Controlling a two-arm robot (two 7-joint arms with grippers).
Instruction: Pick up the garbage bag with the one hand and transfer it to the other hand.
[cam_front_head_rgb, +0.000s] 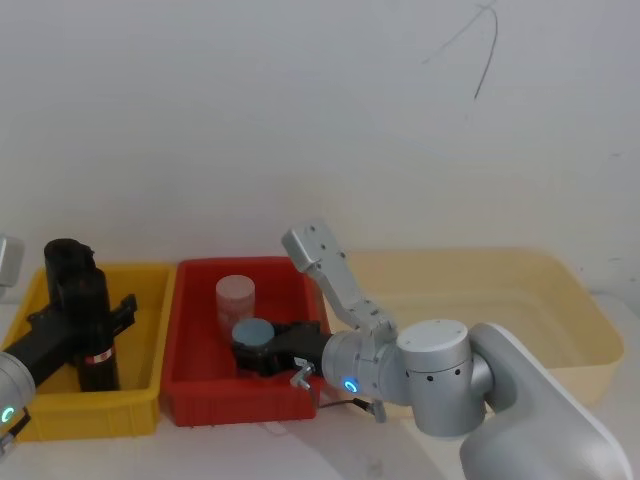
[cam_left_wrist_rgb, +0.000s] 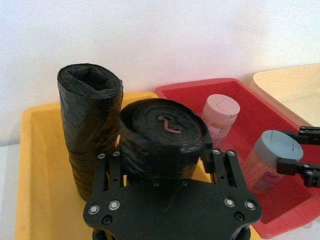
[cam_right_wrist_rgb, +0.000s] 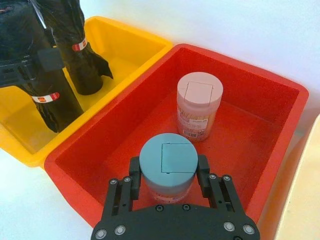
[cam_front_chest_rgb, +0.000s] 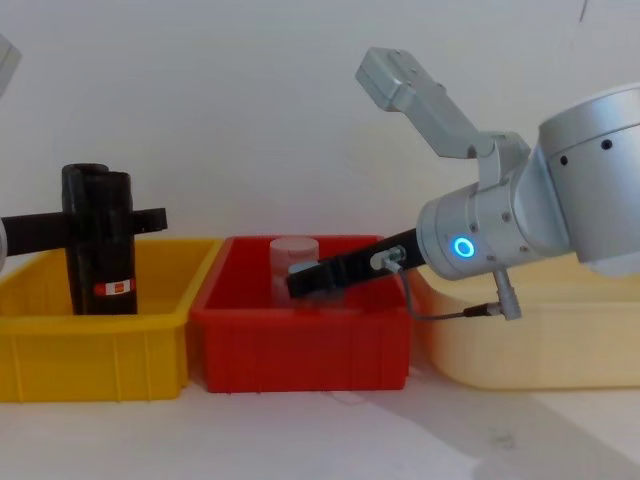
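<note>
black slick plastic, tightly wound: the garbage bag (cam_left_wrist_rgb: 161, 142), standing in the yellow bin (cam_front_chest_rgb: 100, 345) and square between the open fingers (cam_left_wrist_rgb: 224, 167) of the left claw (cam_left_wrist_rgb: 165, 155). not a pinch yet, one finger to each side of the roll, closing on the upper half with the red-and-white label band (cam_front_chest_rgb: 113, 288) a good bit below the claw. can't say whether it's off the bin floor or not, base hidden behind the bin wall in the chest view. second black roll (cam_left_wrist_rgb: 90, 115) just beyond the fingertips, the one with the loose flap, very close to the first one, maybe touching. off to the claw's right: the red bin (cam_front_chest_rgb: 300, 350), right beside the yellow one, with the right claw (cam_right_wrist_rgb: 168, 160) low inside at a teal-lidded jar (cam_right_wrist_rgb: 167, 150); no telling whether clamped on that jar or just sitting around it. handling guess: light, firm enough thanks to the tight winding so no sagging, but smooth and slippery, so likely to slide or swivel in a weak pinch. best held across the middle of the cylinder, squarely, not near an end. for the handover, probably smart keeping the lower stretch around that label band bare for the right claw to take.
</note>
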